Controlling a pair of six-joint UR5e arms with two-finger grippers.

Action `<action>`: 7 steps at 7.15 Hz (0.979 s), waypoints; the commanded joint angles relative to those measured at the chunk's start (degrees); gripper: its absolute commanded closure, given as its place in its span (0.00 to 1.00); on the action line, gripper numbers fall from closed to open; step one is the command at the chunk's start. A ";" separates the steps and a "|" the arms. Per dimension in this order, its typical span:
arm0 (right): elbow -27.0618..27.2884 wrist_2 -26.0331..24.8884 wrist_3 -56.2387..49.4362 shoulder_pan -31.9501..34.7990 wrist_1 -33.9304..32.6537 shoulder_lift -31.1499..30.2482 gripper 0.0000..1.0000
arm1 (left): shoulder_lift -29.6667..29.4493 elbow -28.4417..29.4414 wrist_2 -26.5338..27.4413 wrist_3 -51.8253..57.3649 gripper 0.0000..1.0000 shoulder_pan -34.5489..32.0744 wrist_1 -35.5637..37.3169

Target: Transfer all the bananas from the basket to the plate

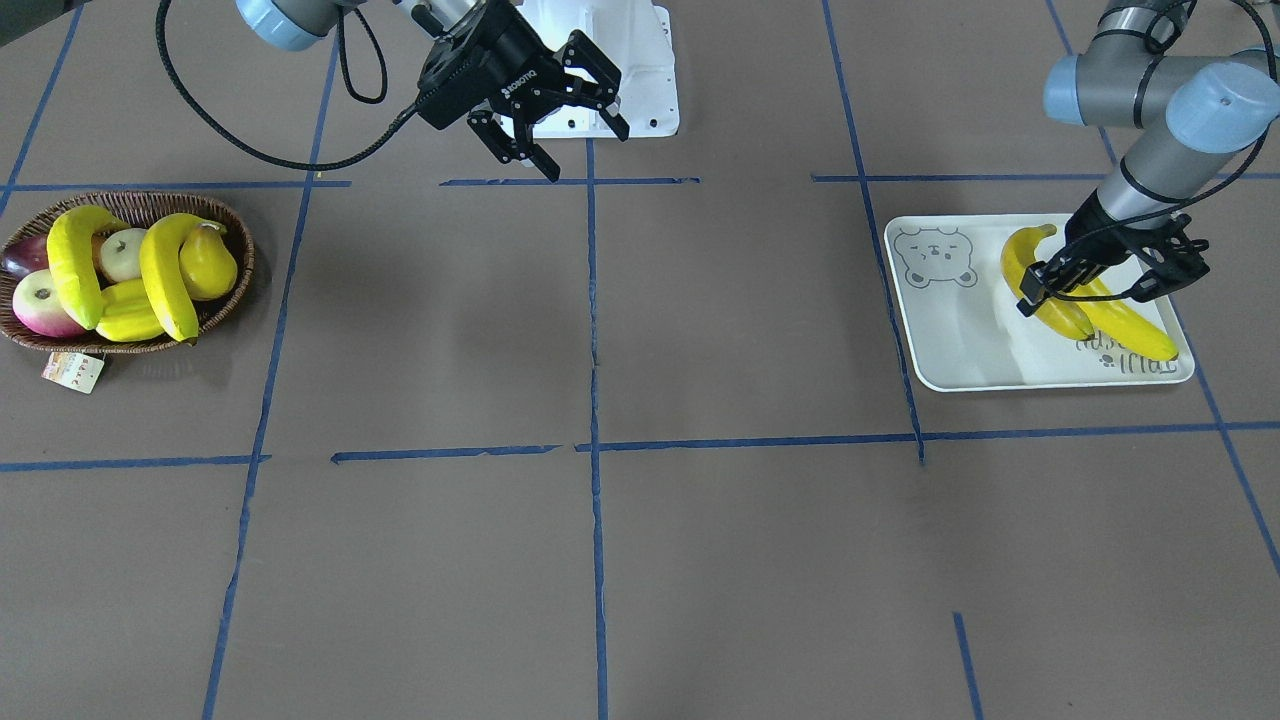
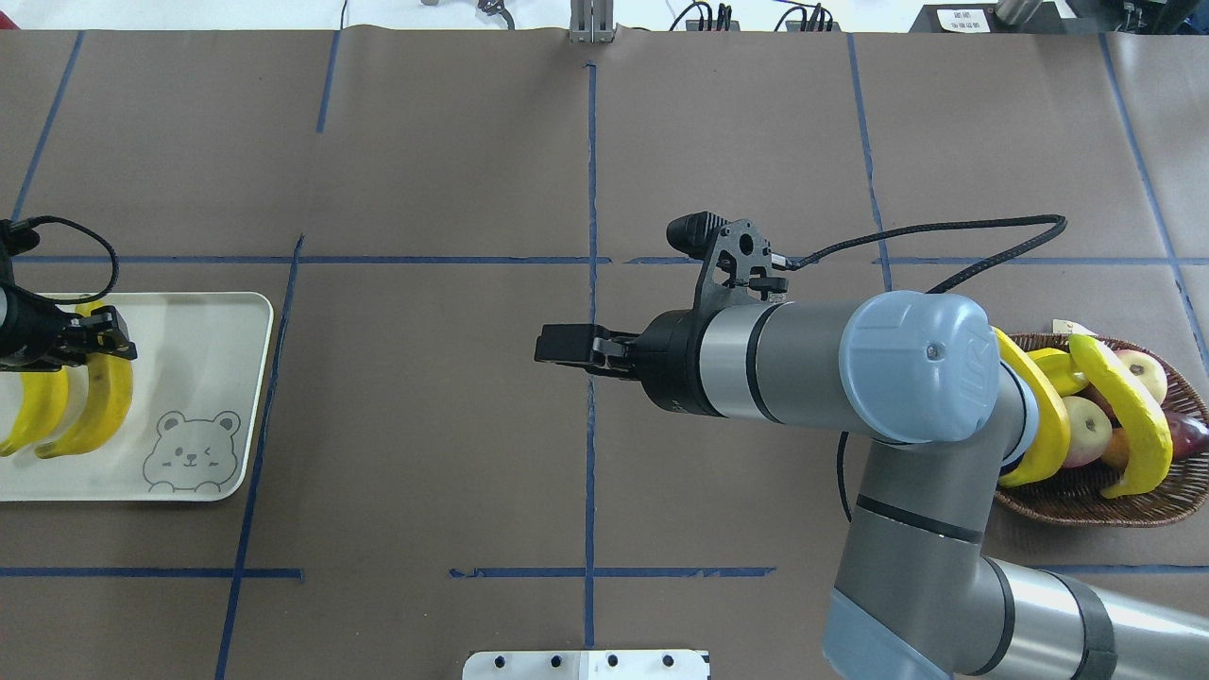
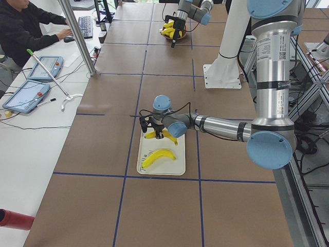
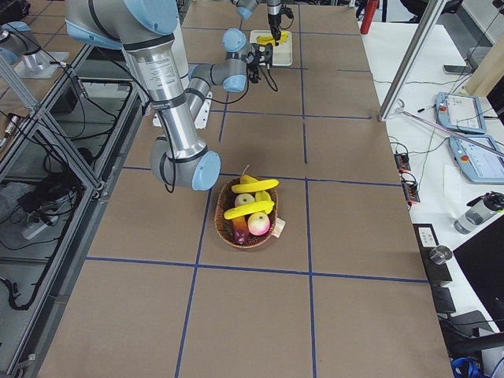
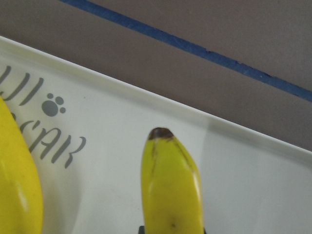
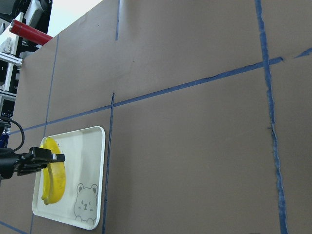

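The white plate (image 1: 960, 340) (image 2: 208, 359) with a bear drawing holds one banana. My left gripper (image 1: 1105, 280) (image 2: 66, 340) holds a second, browner banana (image 1: 1045, 255) (image 2: 104, 406) just above the plate. Its jaws are closed on that banana's upper end. The left wrist view shows this banana's dark tip (image 5: 161, 134) above the plate. Two more bananas (image 1: 75, 265) (image 1: 165, 275) lie across the fruit in the wicker basket (image 1: 130, 345) (image 2: 1086, 501). My right gripper (image 1: 580, 150) (image 2: 548, 345) is open and empty, high over the table's middle.
The basket also holds a yellow pear (image 1: 210, 265), a starfruit (image 1: 125, 310) and apples (image 1: 40, 305), with a paper tag (image 1: 72, 370) on its rim. The white robot base (image 1: 610, 60) stands behind. A person (image 3: 25, 25) sits at a side desk.
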 commanded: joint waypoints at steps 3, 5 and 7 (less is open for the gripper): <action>-0.09 0.02 -0.06 0.38 -0.03 -0.01 0.00 | 0.95 0.37 1.82 3.16 0.02 0.09 0.04; 0.17 0.11 -0.15 1.08 0.06 -1.31 0.00 | 0.95 -0.33 1.39 8.43 0.01 -1.57 0.12; 3.32 1.42 -0.67 3.01 -0.12 -7.17 0.00 | 0.34 -2.96 -2.02 8.36 0.01 -2.81 1.43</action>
